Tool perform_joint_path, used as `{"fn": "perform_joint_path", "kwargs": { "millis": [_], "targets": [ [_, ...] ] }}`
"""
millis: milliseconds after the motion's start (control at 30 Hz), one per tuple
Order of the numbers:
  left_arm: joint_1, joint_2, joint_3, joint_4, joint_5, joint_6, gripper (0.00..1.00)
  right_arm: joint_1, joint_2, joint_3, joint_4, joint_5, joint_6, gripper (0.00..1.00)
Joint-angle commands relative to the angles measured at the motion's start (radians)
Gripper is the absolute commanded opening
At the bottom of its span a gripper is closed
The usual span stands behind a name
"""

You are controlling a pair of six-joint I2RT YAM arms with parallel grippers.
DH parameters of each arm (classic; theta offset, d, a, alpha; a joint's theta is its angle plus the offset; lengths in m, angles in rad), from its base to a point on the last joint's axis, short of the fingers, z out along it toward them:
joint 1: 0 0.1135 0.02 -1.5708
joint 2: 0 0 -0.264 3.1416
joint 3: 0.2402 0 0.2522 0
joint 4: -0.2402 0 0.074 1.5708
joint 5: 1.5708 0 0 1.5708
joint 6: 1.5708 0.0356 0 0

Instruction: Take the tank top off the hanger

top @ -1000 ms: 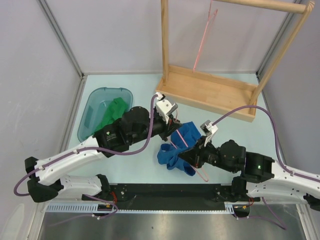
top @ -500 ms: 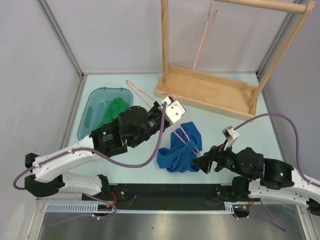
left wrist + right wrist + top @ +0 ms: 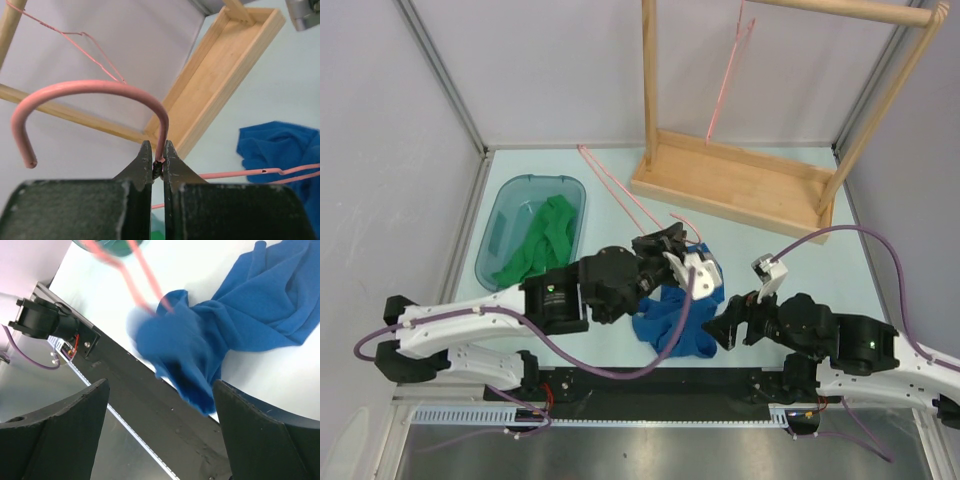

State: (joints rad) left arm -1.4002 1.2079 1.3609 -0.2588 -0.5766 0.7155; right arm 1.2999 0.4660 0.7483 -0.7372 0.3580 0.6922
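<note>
Filling the overhead view: pale green table (image 3: 550, 165), boxed in by grey-white wall panels (image 3: 540, 70) on metal posts. A black rail (image 3: 660, 385) runs along the bottom edge.

Wooden rack (image 3: 735, 185) stands upper right, its top bar cut off by the frame. A 2nd pink hanger (image 3: 725, 80) hangs from it, hook out of shot.

2 arms reach in from the bottom, and the left one covers part of the cloth.

Teal bin (image 3: 505, 225) at left holds a green cloth (image 3: 545, 240).

Blue tank top (image 3: 675, 315) is crumpled and partly held up off the table on the held hanger's end, lower middle, between the 2 grippers. Its upper edge is hidden under the left wrist.

Pink hanger (image 3: 615, 185) slants from the upper left of centre down to the left gripper (image 3: 157, 152). That gripper is pinched tight on the wire neck just under the hook.

One hanger arm runs toward the blue cloth. In the right wrist view the wire is blurred where it meets the cloth, so can't tell just how it holds the cloth.

Right gripper (image 3: 160, 386) has its fingers spread wide and grips nothing. It sits just right of the tank top and above it.
</note>
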Motion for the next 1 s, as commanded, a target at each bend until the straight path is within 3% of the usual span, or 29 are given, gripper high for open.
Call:
{"fn": "perform_joint_path", "kwargs": {
  "millis": [0,133,267,367,567,667,800,967],
  "targets": [
    [-0.01,0.004,-0.066,0.171,-0.115,0.318,0.0,0.006,0.005,0.031,0.078,-0.013,-0.049,0.9],
    [-0.01,-0.054,-0.118,0.223,-0.079,0.351,0.0,0.006,-0.01,0.026,0.067,-0.004,-0.043,0.9],
    [-0.01,-0.094,-0.152,0.256,-0.08,0.277,0.0,0.006,-0.033,0.034,0.07,-0.014,-0.039,0.9],
    [-0.011,-0.107,-0.134,0.218,-0.094,0.084,0.0,0.004,-0.047,0.019,0.09,-0.046,-0.048,0.9],
    [-0.002,-0.156,-0.091,-0.078,-0.075,-0.637,0.0,0.006,-0.041,-0.012,0.122,-0.151,-0.083,0.9],
    [0.018,-0.163,-0.071,-0.224,-0.034,-0.851,0.0,0.006,-0.049,-0.024,0.14,-0.186,-0.098,0.9],
    [0.041,-0.151,-0.026,-0.393,-0.049,-0.95,0.0,0.006,-0.047,-0.009,0.137,-0.2,-0.115,0.91],
    [0.047,-0.177,-0.028,-0.435,-0.048,-0.985,0.0,0.006,-0.023,-0.017,0.199,-0.266,-0.131,0.88]
  ]
}}
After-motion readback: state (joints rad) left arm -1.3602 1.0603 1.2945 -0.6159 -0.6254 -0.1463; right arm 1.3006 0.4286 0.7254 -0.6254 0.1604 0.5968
